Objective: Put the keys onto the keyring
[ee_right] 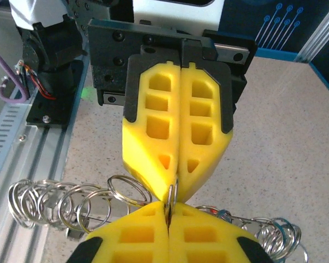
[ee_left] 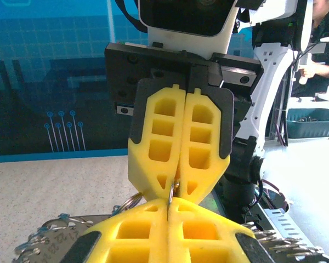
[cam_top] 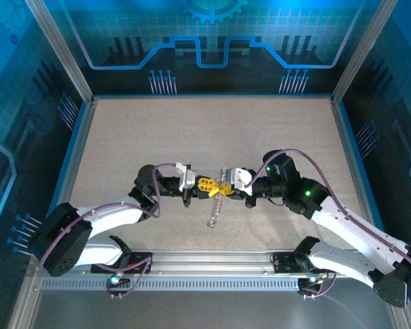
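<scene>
**A:** Keyring (cam_top: 216, 205), where?

**B:** Mid-table (cam_top: 123, 137), between the arms. It's a coily silver strand trailing toward the near edge, with its top wire caught edge-on.

**A:** Fingers?

**B:** Left gripper (cam_top: 207, 185) is pressed together on that wire. Right gripper (cam_top: 225, 185) is the same, tips meeting nose to nose.

**A:** Step?

**B:** Probably prying a coil open for a key. I'd hold both pinches firm and part them slowly along the wire. No twisting, or it springs free.

Keyring (cam_top: 216, 209) — thin silver wire loops, chain-like, one loop pinched edge-on between both jaws
</scene>
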`<state>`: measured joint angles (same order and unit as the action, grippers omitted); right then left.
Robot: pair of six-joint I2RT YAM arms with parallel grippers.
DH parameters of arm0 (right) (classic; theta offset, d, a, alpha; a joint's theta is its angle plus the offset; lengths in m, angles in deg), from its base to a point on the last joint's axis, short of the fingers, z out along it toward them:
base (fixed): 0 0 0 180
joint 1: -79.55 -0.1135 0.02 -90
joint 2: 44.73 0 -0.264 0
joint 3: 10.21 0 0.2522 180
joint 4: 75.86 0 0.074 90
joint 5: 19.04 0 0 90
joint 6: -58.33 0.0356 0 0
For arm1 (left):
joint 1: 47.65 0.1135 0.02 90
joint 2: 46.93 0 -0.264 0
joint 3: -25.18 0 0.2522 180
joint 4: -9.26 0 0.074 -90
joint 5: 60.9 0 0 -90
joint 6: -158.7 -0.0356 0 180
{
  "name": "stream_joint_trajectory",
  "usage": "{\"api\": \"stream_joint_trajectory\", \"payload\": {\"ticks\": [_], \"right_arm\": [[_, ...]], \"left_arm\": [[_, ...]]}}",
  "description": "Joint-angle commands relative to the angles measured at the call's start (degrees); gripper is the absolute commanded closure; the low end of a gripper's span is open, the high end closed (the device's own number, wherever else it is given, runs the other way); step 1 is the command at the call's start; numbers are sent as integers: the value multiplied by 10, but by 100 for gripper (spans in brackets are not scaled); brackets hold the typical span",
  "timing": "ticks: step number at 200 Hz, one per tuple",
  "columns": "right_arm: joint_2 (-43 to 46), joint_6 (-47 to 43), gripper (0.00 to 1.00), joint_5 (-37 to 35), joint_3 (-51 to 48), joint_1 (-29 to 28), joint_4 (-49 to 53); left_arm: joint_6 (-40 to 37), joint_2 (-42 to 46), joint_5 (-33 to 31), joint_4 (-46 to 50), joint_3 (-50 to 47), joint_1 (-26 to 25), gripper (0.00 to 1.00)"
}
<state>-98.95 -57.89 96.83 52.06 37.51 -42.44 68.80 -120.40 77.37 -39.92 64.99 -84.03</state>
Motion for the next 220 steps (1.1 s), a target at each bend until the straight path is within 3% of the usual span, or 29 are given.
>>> {"api": "stream_joint_trajectory", "payload": {"ticks": [1, 33, 70, 88, 98, 173, 220], "right_arm": [[-15, -2, 100, 20, 0, -11, -11], [-9, -23, 100, 5, 15, -11, 38], [-19, -41, 100, -19, 69, -14, 115], [-29, -50, 100, -39, 83, -19, 137], [-32, -52, 100, -45, 87, -22, 141], [-47, -53, 100, -66, 105, -38, 142], [-47, -53, 100, -66, 104, -39, 145]], "left_arm": [[7, 2, -9, -53, 8, -6, 100], [-31, 27, -18, 26, 12, -6, 96], [-140, 85, -20, 294, 63, -7, 89], [-165, 99, -22, 368, 84, -7, 84], [-172, 102, -22, 388, 91, -7, 78], [-224, 97, -25, 500, 134, -12, 77], [-226, 93, -25, 514, 139, -15, 74]]}}
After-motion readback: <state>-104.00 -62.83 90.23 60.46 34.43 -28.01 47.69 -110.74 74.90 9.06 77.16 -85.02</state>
